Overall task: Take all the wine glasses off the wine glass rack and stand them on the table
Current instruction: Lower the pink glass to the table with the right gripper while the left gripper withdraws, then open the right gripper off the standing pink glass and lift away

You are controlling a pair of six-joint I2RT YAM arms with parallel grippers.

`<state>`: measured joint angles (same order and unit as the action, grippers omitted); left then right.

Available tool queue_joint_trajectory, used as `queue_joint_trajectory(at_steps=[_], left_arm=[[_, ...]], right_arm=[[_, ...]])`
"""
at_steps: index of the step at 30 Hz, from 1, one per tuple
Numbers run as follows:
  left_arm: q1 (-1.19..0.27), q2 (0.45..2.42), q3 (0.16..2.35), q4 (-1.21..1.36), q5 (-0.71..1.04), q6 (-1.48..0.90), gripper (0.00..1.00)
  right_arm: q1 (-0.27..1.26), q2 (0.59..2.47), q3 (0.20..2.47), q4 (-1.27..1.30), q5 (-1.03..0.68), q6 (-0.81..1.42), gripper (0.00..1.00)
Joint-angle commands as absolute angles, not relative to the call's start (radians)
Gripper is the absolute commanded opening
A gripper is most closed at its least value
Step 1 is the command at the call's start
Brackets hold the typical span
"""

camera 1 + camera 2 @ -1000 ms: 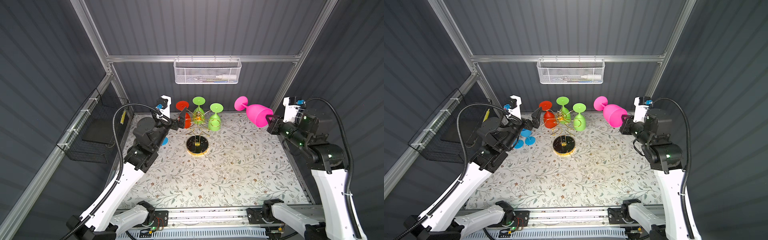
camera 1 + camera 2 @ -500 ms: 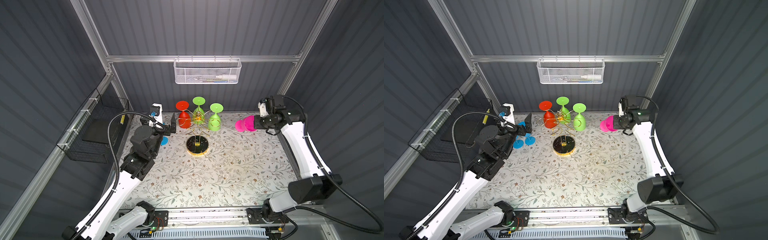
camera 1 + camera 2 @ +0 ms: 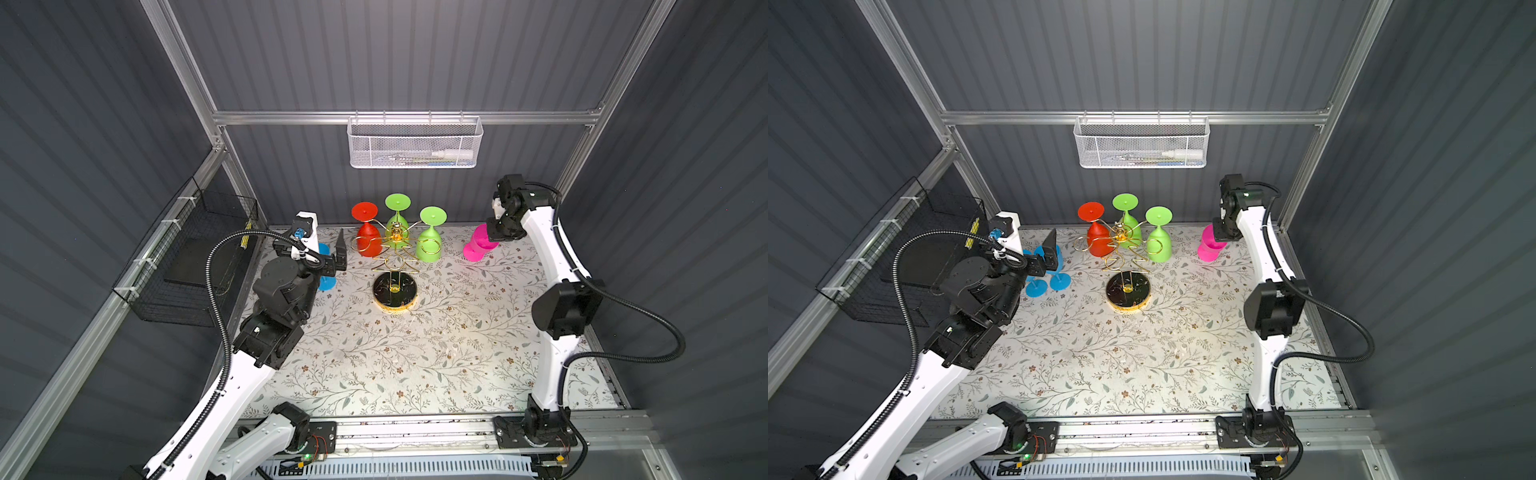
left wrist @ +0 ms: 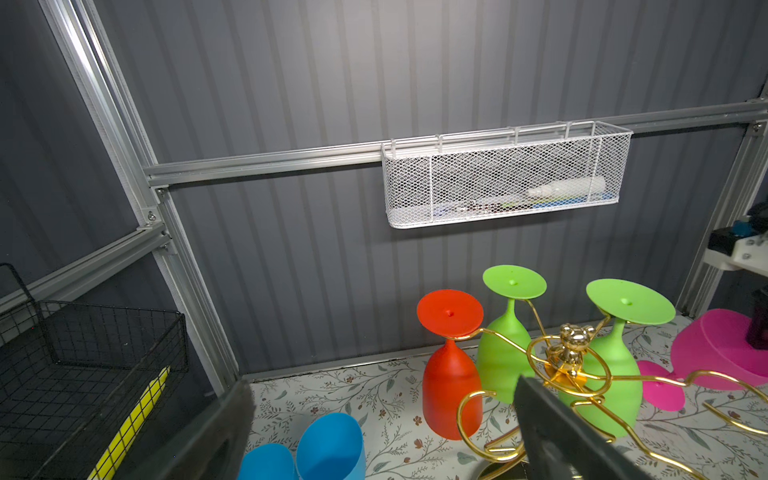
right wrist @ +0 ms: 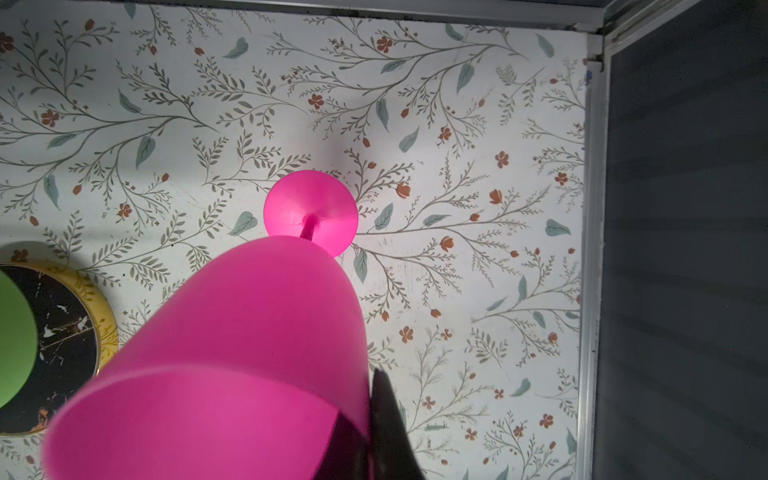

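The gold wine glass rack (image 3: pixel 395 293) (image 3: pixel 1128 293) (image 4: pixel 569 357) stands at the back middle of the floral mat. A red wine glass (image 3: pixel 368 241) (image 4: pixel 451 395) and two green wine glasses (image 3: pixel 430 245) (image 4: pixel 498 357) hang upside down from its arms. At the back right a pink wine glass (image 3: pixel 478 247) (image 3: pixel 1210 249) (image 5: pixel 249 332) stands foot down, off the rack. My right gripper (image 3: pixel 498 237) (image 5: pixel 368 415) is shut on its rim, one finger inside the bowl. Whether the foot touches the mat I cannot tell. My left gripper (image 3: pixel 326 253) (image 4: pixel 386 415) is open and empty, just left of the rack.
Two blue glasses (image 3: pixel 1042 286) (image 4: pixel 328 444) stand on the mat at the left, below the left gripper. A white mesh basket (image 3: pixel 415 143) hangs on the back wall. A black wire basket (image 3: pixel 199 257) hangs on the left wall.
The right arm has swung down and turned the pink glass from sideways in the air to foot down at the back right. The left gripper has drawn back a little from the red glass.
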<state>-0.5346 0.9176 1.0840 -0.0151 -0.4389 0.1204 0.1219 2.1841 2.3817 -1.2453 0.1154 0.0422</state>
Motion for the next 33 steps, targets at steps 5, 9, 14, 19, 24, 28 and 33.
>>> queue_joint_trajectory(at_steps=[5,9,14,19,24,28,33], left_arm=[[-0.528,0.938,1.086,-0.015,-0.48,0.099,0.99],[-0.527,0.962,1.13,-0.056,-0.488,0.065,0.99],[-0.528,0.986,1.152,-0.051,-0.491,0.064,0.99],[-0.526,1.018,1.182,-0.076,-0.539,0.059,0.99],[-0.474,1.111,1.307,-0.257,-0.596,-0.039,0.99],[-0.336,1.153,1.348,-0.3,-0.365,-0.162,0.99],[-0.312,1.226,1.443,-0.336,-0.231,-0.182,0.97]], right_arm=[[0.123,2.314,2.583,-1.374,0.074,0.014,0.0],[0.132,2.332,2.558,-1.384,0.093,0.008,0.0],[0.133,2.344,2.541,-1.373,0.092,0.008,0.02],[0.134,2.352,2.54,-1.37,0.083,0.011,0.08],[0.132,2.346,2.525,-1.357,0.047,0.012,0.13],[0.129,2.318,2.503,-1.333,-0.005,0.022,0.2],[0.112,2.257,2.463,-1.281,-0.069,0.041,0.3]])
